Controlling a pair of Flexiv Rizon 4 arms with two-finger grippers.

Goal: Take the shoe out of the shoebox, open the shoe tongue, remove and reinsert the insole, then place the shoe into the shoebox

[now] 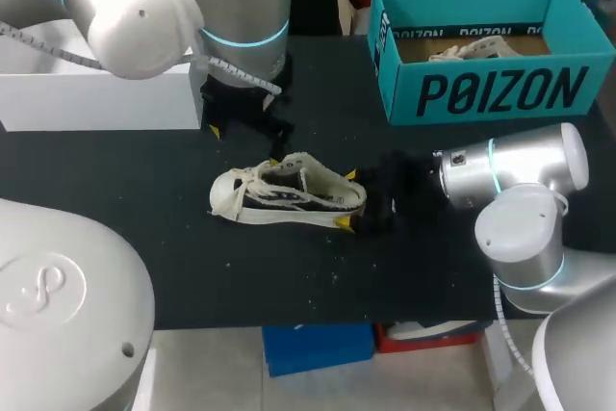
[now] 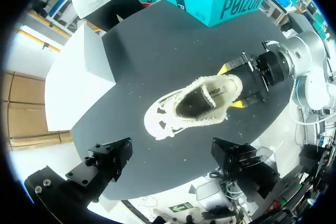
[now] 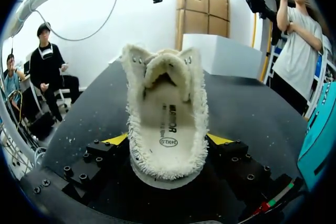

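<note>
Clamping the shoe (image 1: 289,197) by its heel on the table (image 1: 414,267), well clear of the shoebox (image 1: 500,93), your right pincer (image 1: 348,199) steadied it while your left pincer (image 1: 243,141) hovered released above; the insole (image 3: 168,124) lay inside, removal and reboxing apparently remaining.

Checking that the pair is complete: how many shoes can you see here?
2. One shoe lies mid-table, its heel held by the right gripper; a second shoe lies in the teal shoebox, partly hidden.

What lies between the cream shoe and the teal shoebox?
Nothing: the left wrist view shows only bare black tabletop between the cream canvas shoe and the teal cardboard shoebox.
</note>
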